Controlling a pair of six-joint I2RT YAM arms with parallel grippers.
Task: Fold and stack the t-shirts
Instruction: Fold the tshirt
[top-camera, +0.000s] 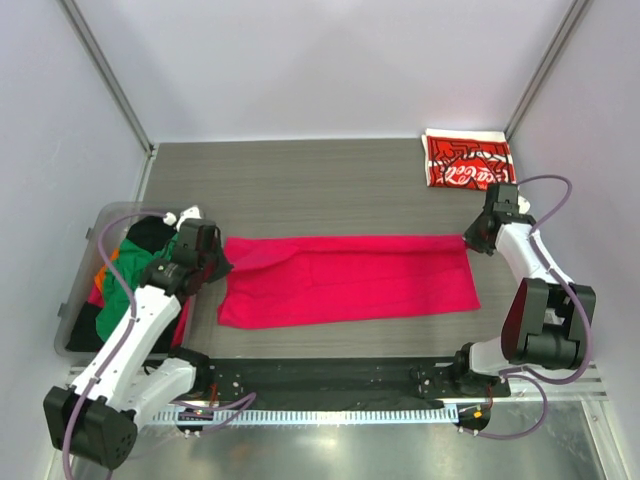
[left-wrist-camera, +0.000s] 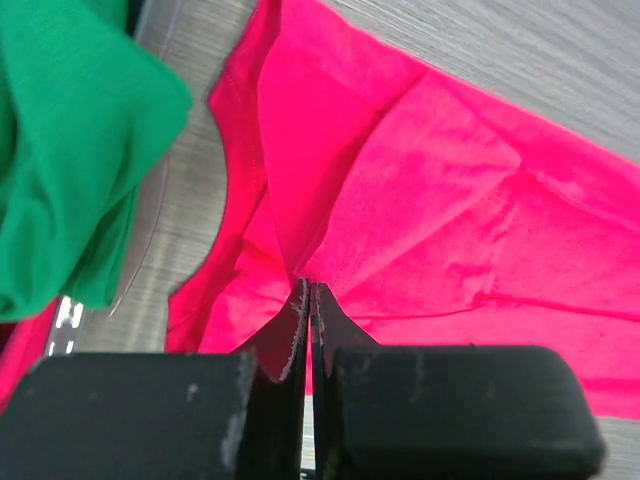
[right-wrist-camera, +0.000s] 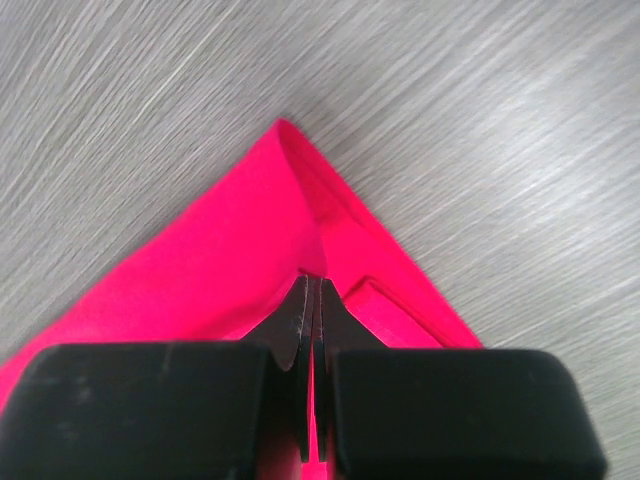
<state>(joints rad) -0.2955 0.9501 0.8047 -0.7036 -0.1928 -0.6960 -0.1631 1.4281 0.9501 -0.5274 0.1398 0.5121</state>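
Crimson-pink t-shirt (top-camera: 350, 280) held flat between left pincer (top-camera: 214, 260) and right pincer (top-camera: 470, 240), long axis left to right.
Beside the bin (top-camera: 98, 216) holding a green t-shirt (top-camera: 115, 312), the left pincer is closed tight on the shirt's left end. The cloth runs straight across the worktop (top-camera: 320, 190) to the right pincer, pinched shut on the far right corner. Each arm is nearest its own end, so any fold likely needs both. The folded Coca-Cola t-shirt (top-camera: 467, 162) lies apart, far right.

Bright, even overhead light leaves only faint soft shadows, a pale sheen streaks the grey table (right-wrist-camera: 480, 90), and the crimson-pink t-shirt (left-wrist-camera: 450, 200) glows oversaturated, slightly soft up close.
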